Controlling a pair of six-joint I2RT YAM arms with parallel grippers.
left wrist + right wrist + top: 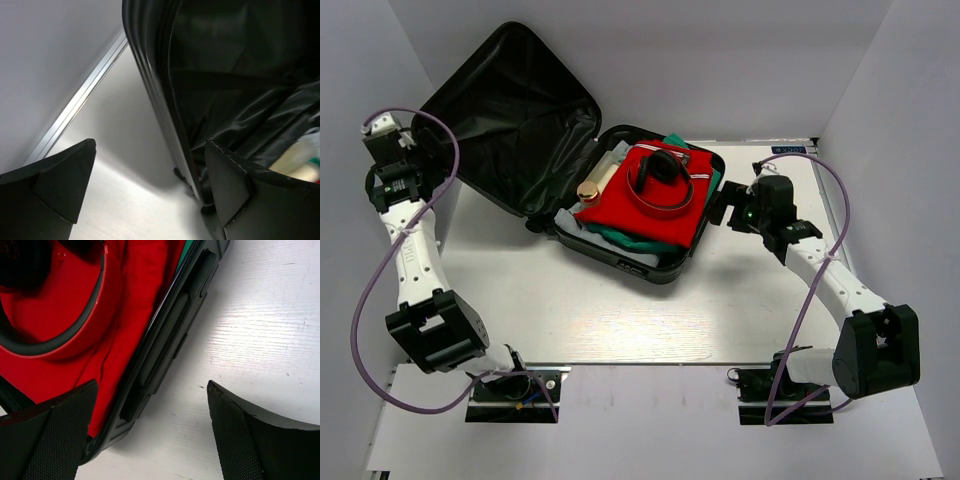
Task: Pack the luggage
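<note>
The luggage [510, 110], a black hard-shell suitcase, lies open with its lid raised to the left. Its base holds a red garment [640, 215], black-and-red headphones [665, 170], a gold-capped bottle [588, 190] and green cloth [620, 240]. My left gripper [425, 150] is open and empty at the lid's outer left edge. In the left wrist view the lid rim [150, 75] runs between the fingers of the left gripper [150, 150], close to the right one. My right gripper [718, 208] is open at the base's right wall. In the right wrist view it [152, 385] straddles that wall [170, 330] and the red garment [125, 315].
White walls close in on the left, back and right of the table [570, 310]. A metal strip [80, 100] marks the table's far left edge. A purple cable [365, 300] loops by the left arm, and another [820, 250] runs along the right arm.
</note>
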